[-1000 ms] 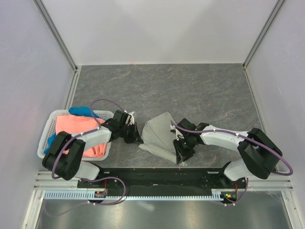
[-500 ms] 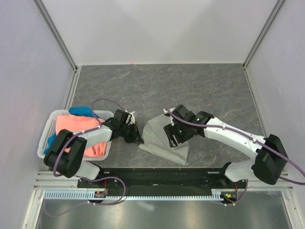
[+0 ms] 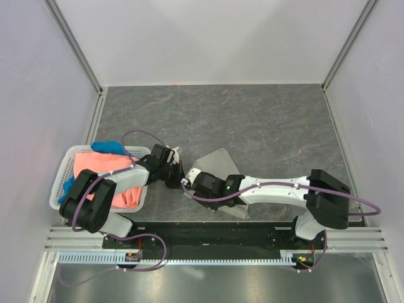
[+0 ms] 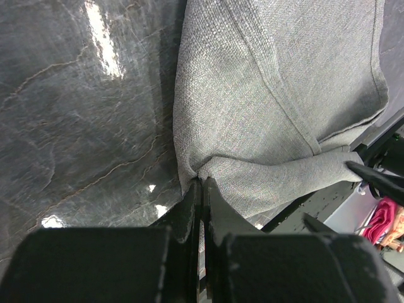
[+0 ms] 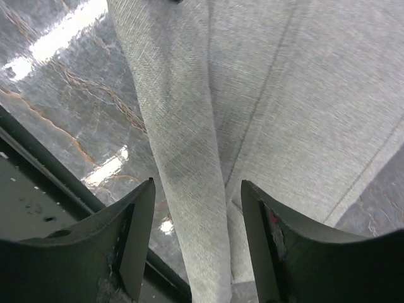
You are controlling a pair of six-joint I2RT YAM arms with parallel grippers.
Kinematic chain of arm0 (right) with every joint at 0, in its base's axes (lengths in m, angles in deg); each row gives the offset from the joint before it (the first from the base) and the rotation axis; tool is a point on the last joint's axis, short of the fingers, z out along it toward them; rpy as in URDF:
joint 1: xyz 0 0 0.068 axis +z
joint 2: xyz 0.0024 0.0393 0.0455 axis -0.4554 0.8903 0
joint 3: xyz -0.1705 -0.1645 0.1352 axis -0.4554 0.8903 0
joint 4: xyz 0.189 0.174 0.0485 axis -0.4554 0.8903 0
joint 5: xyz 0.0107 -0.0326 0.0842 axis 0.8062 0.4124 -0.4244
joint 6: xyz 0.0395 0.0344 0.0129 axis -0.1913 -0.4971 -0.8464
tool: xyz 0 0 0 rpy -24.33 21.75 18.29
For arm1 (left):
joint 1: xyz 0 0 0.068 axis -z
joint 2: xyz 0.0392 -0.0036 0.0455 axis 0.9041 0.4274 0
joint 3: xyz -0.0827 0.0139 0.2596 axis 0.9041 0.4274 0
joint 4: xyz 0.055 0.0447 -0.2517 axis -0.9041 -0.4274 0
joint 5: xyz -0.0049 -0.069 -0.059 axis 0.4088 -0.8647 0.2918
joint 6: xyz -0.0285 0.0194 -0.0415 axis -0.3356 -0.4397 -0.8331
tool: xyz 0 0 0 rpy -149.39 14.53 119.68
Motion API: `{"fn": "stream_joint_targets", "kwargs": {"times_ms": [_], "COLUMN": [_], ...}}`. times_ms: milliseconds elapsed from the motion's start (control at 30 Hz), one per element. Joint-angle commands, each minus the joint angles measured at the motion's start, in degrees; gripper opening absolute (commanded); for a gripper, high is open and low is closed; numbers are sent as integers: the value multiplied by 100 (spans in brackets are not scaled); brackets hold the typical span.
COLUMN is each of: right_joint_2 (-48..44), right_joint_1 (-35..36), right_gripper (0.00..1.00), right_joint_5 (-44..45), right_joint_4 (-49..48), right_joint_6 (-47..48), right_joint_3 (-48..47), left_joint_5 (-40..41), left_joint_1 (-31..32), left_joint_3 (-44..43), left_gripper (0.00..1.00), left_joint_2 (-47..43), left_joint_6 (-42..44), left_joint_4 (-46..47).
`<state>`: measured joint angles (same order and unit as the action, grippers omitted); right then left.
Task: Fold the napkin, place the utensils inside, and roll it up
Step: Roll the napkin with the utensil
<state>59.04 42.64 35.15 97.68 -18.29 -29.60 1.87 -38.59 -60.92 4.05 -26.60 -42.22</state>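
At table's 6 o'clock, napkin (image 3: 216,163) lies folded, near part bunched into ridge. Our left gripper (image 4: 201,184) clamped on its 9 o'clock edge; right gripper (image 5: 197,189) jaws apart astride ridge. We see no utensils; we judge inserting and rolling remain. Basket (image 3: 63,174) at 8 o'clock holds coral cloth (image 3: 95,165), blue cloth (image 3: 107,147).

The dark marbled table (image 3: 252,120) carries the grey napkin (image 3: 213,163) near its front and a white basket (image 3: 59,189) at left.

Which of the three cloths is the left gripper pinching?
The grey napkin on the table: the left gripper is shut on its edge. The coral-orange cloth and blue cloth sit in the basket.
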Motion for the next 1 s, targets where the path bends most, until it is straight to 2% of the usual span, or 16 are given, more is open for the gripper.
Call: {"fn": "stream_joint_targets", "kwargs": {"times_ms": [0,233,400,500,667,800,833,933,967], "right_joint_2": [218,218,376,508,605,543,500,438,420], "right_joint_1": [84,93,67,-47,-320,-574,-610,-750,-812], "right_gripper": [63,60,53,52,47,34,32,28,27], "right_joint_5": [9,-325,-457,-544,-1256,-2090,-2249,-2768,-3038], "right_joint_4": [-551,-745,-886,-886,-860,-781,-789,-763,-737], "right_joint_6": [347,286,277,295,277,277,277,260,251], "right_joint_3": [130,464,605,649,746,808,842,904,913], "left_joint_5": [303,268,215,198,48,153,197,373,391], "left_joint_1": [-9,-9,-18,-9,-9,-9,-9,-18,-9], "left_joint_3": [-18,-54,-62,-27,60,140,157,254,280], "left_gripper": [2,2,2,2,2,30,42,56,58], "left_joint_2": [184,254,228,123,-115,-545,-772,-1089,-1273], "left_joint_6": [255,255,281,290,237,211,193,141,140], "left_joint_4": [-262,-280,-271,-201,19,89,98,116,133]}}
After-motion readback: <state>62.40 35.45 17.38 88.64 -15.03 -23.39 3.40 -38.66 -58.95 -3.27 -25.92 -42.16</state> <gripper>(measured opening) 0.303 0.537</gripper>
